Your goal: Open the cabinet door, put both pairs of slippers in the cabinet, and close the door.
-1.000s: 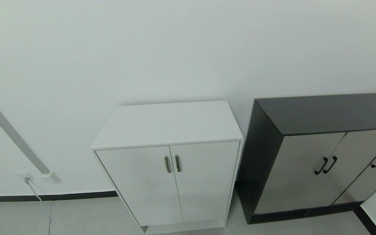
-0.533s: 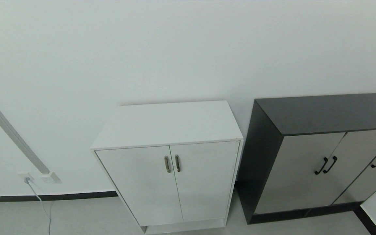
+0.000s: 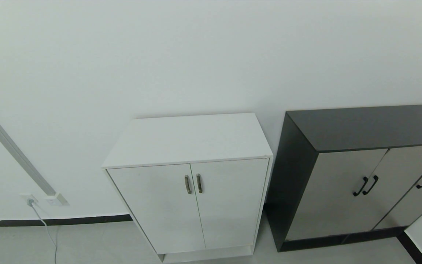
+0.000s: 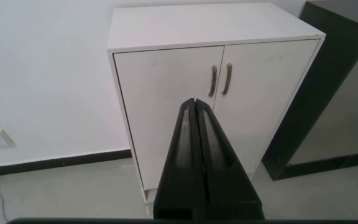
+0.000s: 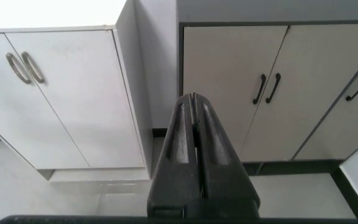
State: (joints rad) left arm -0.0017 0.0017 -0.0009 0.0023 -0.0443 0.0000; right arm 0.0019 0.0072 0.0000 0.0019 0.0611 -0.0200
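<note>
Your left gripper (image 4: 195,102) closed tight and empty, facing the white cabinet (image 3: 189,139), doors (image 3: 159,205) closed, your right gripper (image 5: 194,98) likewise closed, empty, toward the black cabinet (image 3: 365,124) beside it.

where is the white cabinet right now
In the head view the white cabinet stands at centre against the wall, with the black cabinet close on its right and a wall socket to its left.

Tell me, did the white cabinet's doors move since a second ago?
No. The white cabinet has its doors shut just as before, and its handles sit in the same spot relative to the black cabinet beside it.
</note>
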